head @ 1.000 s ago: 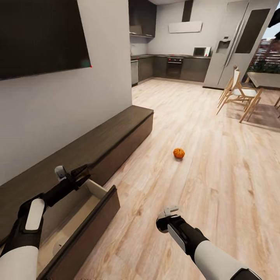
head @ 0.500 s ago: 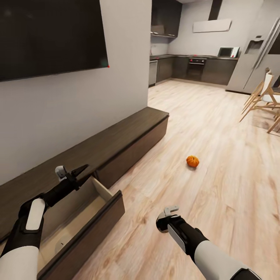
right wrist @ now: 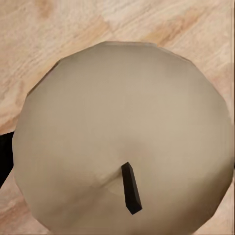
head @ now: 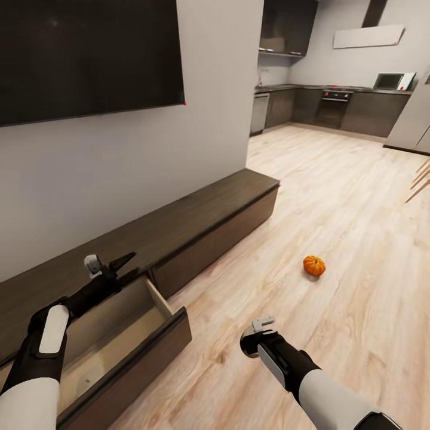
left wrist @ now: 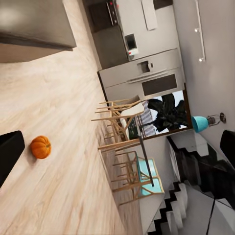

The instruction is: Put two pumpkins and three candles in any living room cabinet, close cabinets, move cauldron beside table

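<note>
One orange pumpkin (head: pixel 314 265) lies on the wooden floor, well ahead of both arms; it also appears in the left wrist view (left wrist: pixel 40 147). The long dark cabinet (head: pixel 203 209) runs along the wall at the left, with its near drawer (head: pixel 128 334) pulled out and a pale round shape on the drawer floor. My left gripper (head: pixel 123 267) hangs open and empty over the drawer's back edge. My right gripper (head: pixel 258 335) points down at the floor. In the right wrist view a candle (right wrist: pixel 122 132), beige with a dark wick, sits close between the fingers.
A large black TV (head: pixel 89 54) hangs on the wall above the cabinet. The kitchen counter (head: pixel 334 101) and a fridge (head: pixel 412 119) stand far back. Chair legs (head: pixel 418 185) show at the right edge. Open wooden floor (head: pixel 358 334) spreads to the right.
The whole picture has shifted right, so the camera has turned left; the dining chairs have nearly left the view. Both arms hold the same pose and the drawer stays open.
</note>
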### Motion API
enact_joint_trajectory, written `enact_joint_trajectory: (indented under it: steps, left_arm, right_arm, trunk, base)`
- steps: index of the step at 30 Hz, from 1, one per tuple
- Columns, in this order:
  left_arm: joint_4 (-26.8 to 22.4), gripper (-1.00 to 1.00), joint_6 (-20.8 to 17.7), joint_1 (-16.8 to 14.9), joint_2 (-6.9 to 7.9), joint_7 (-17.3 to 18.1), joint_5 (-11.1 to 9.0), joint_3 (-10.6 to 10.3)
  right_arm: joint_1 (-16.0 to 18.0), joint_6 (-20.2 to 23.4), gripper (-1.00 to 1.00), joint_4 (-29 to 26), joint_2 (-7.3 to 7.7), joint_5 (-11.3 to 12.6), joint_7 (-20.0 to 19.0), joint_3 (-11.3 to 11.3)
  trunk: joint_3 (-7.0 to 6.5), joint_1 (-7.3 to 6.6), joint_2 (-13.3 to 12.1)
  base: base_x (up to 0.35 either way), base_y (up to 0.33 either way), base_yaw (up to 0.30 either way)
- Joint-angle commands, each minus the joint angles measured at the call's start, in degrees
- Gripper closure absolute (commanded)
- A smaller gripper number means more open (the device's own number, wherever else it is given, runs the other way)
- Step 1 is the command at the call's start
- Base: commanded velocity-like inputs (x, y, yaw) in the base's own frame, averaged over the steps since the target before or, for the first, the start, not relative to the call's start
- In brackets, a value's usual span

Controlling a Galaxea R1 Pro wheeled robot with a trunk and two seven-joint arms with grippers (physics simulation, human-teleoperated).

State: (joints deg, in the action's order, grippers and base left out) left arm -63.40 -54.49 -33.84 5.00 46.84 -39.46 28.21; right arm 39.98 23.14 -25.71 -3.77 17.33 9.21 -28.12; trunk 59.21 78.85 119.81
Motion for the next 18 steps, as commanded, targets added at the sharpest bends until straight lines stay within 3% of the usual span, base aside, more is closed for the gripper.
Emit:
enact_joint_trajectory:
  steps: [1, 18]
  left_arm:
    - [0.0, -1.0, 0.0, 0.0, 0.0, 0.0, 0.0, 0.0]
    - [0.0, -1.0, 0.1, 1.7, -0.12, 3.9, -1.8, 0.4]
  right_arm:
    - [0.0, 0.0, 1.0, 0.0, 0.08, 0.1, 0.0, 0.0]
    - [5.0, -1.6, 1.0, -2.4, 0.17, 0.1, -0.2, 4.3]
  trunk:
    - [0.0, 0.0, 0.0]
    - [0.0, 0.0, 0.0]
  base:
    - [0.208, -0.209, 0.045]
    - [0.012, -0.012, 0.002]
